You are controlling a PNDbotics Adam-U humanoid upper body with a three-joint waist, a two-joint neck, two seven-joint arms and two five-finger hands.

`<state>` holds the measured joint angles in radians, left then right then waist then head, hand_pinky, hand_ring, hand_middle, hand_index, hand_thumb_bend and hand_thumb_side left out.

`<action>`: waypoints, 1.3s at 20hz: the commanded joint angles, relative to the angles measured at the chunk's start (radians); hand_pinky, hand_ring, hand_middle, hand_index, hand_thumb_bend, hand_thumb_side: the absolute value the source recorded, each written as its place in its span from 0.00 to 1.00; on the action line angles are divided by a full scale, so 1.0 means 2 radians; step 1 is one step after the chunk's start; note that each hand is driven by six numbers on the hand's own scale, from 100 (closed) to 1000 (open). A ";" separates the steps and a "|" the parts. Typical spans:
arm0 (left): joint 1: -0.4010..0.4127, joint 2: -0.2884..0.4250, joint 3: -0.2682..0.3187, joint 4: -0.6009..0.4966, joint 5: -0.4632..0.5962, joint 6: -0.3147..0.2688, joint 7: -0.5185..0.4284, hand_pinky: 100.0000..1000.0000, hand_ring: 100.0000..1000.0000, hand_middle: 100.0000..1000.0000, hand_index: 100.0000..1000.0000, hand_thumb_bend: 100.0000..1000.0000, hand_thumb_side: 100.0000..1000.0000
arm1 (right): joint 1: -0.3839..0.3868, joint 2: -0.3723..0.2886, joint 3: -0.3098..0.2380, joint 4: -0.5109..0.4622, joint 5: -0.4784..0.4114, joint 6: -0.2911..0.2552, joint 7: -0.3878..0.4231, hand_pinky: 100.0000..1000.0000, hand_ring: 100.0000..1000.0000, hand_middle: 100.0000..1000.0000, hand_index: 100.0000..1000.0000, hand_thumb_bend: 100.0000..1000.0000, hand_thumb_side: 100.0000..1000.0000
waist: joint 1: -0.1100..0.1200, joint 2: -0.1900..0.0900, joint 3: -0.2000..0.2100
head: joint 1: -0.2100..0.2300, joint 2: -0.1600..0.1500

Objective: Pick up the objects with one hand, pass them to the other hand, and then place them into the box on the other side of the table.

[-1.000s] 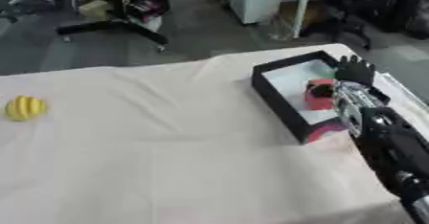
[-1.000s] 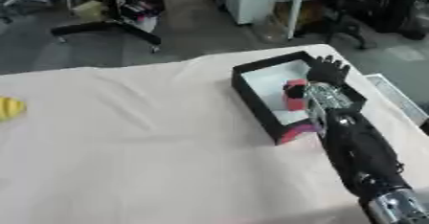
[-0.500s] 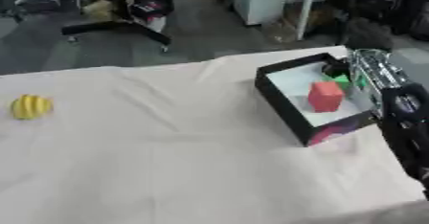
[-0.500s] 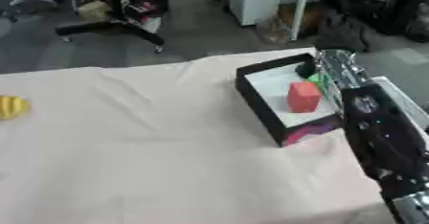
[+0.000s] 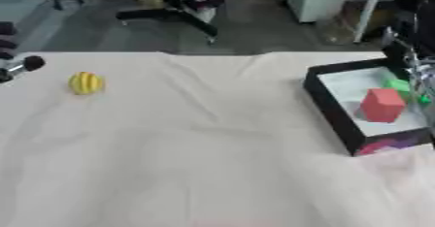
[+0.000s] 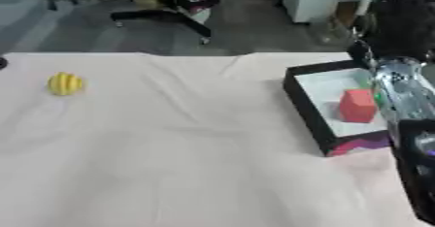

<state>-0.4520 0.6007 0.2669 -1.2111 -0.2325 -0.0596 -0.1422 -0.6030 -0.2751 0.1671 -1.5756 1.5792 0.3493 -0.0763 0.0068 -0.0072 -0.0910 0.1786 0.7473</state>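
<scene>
Desk (image 5: pixel 212 163) before me: ball (image 5: pixel 85 83) far left; box (image 5: pixel 327 107) far right, holding a block (image 5: pixel 382 105) with a smaller object (image 5: pixel 399 85) behind it. My right arm (image 6: pixel 408 105) overhangs the box's right side.

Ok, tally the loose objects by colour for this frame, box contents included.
Yellow: 1, the ridged ball on the cloth.
Red: 1, the block inside the box.
Green: 1, the piece behind it in the box.
Total: 3.
</scene>
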 commanded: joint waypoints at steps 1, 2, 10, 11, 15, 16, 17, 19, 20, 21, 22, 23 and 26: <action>-0.030 0.012 -0.001 0.026 -0.053 0.007 0.019 0.72 0.74 0.78 0.86 1.00 0.40 | 0.007 0.037 0.025 -0.053 0.012 -0.036 0.007 0.69 0.91 0.95 1.00 0.05 0.12 | 0.002 -0.003 -0.002 | 0.022 0.002; -0.042 0.015 -0.005 0.043 -0.074 0.009 0.022 0.73 0.74 0.78 0.87 1.00 0.38 | 0.015 0.052 0.036 -0.063 0.013 -0.045 0.012 0.68 0.90 0.94 1.00 0.03 0.13 | 0.002 -0.002 -0.004 | 0.026 0.002; -0.154 0.031 -0.053 0.246 -0.284 0.032 0.034 0.76 0.76 0.79 0.89 1.00 0.31 | 0.050 0.120 0.091 -0.083 -0.011 -0.065 -0.008 0.58 0.82 0.88 1.00 0.00 0.22 | 0.001 0.006 -0.016 | 0.030 -0.007; -0.169 0.030 -0.054 0.273 -0.316 0.043 0.041 0.76 0.75 0.78 0.89 1.00 0.31 | 0.049 0.123 0.094 -0.082 -0.015 -0.065 -0.014 0.57 0.81 0.88 1.00 0.00 0.23 | 0.000 0.008 -0.018 | 0.031 -0.010; -0.215 0.021 -0.041 0.358 -0.394 0.098 0.097 0.73 0.70 0.71 0.82 0.99 0.27 | 0.045 0.129 0.103 -0.077 -0.035 -0.061 -0.033 0.54 0.79 0.86 1.00 0.00 0.24 | -0.004 0.024 -0.031 | 0.041 -0.028; -0.222 0.021 -0.041 0.375 -0.402 0.108 0.108 0.74 0.71 0.70 0.82 0.97 0.24 | 0.043 0.130 0.104 -0.076 -0.039 -0.060 -0.036 0.54 0.79 0.86 1.00 0.00 0.25 | -0.004 0.028 -0.036 | 0.044 -0.033; -0.228 0.022 -0.042 0.391 -0.408 0.112 0.114 0.75 0.70 0.70 0.82 0.91 0.23 | 0.042 0.130 0.105 -0.075 -0.042 -0.058 -0.040 0.54 0.79 0.86 1.00 0.00 0.25 | -0.005 0.032 -0.040 | 0.046 -0.037; -0.237 0.033 -0.046 0.412 -0.418 0.114 0.124 0.75 0.69 0.68 0.80 0.82 0.24 | 0.038 0.129 0.104 -0.075 -0.045 -0.054 -0.046 0.53 0.78 0.85 1.00 0.00 0.25 | -0.003 0.041 -0.047 | 0.051 -0.045; -0.240 0.040 -0.048 0.420 -0.423 0.115 0.130 0.75 0.68 0.67 0.79 0.77 0.25 | 0.037 0.128 0.103 -0.075 -0.046 -0.052 -0.049 0.52 0.78 0.85 1.00 0.00 0.25 | -0.003 0.046 -0.051 | 0.053 -0.048; -0.243 0.045 -0.049 0.426 -0.427 0.115 0.136 0.75 0.68 0.66 0.79 0.76 0.25 | 0.036 0.127 0.102 -0.075 -0.047 -0.049 -0.052 0.52 0.78 0.85 1.00 0.00 0.25 | -0.002 0.049 -0.054 | 0.054 -0.051; -0.246 0.052 -0.049 0.429 -0.429 0.116 0.147 0.73 0.65 0.63 0.76 0.66 0.26 | 0.036 0.127 0.101 -0.075 -0.048 -0.047 -0.055 0.52 0.78 0.85 1.00 0.00 0.25 | -0.001 0.052 -0.057 | 0.055 -0.053; -0.248 0.056 -0.048 0.431 -0.431 0.118 0.158 0.73 0.64 0.62 0.75 0.62 0.26 | 0.035 0.126 0.100 -0.075 -0.049 -0.046 -0.058 0.51 0.78 0.84 1.00 0.00 0.25 | -0.001 0.055 -0.059 | 0.055 -0.054; -0.251 0.064 -0.046 0.433 -0.427 0.119 0.184 0.73 0.64 0.62 0.75 0.56 0.25 | 0.035 0.126 0.099 -0.074 -0.052 -0.042 -0.064 0.51 0.77 0.84 1.00 0.00 0.25 | 0.001 0.061 -0.063 | 0.056 -0.056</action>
<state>-0.9319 0.6798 0.1736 -0.3385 -1.0851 0.1776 0.2025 -0.5159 -0.0185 0.3721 -1.7132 1.4810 0.2626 -0.1951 0.0056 0.1275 -0.2162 0.2873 0.6482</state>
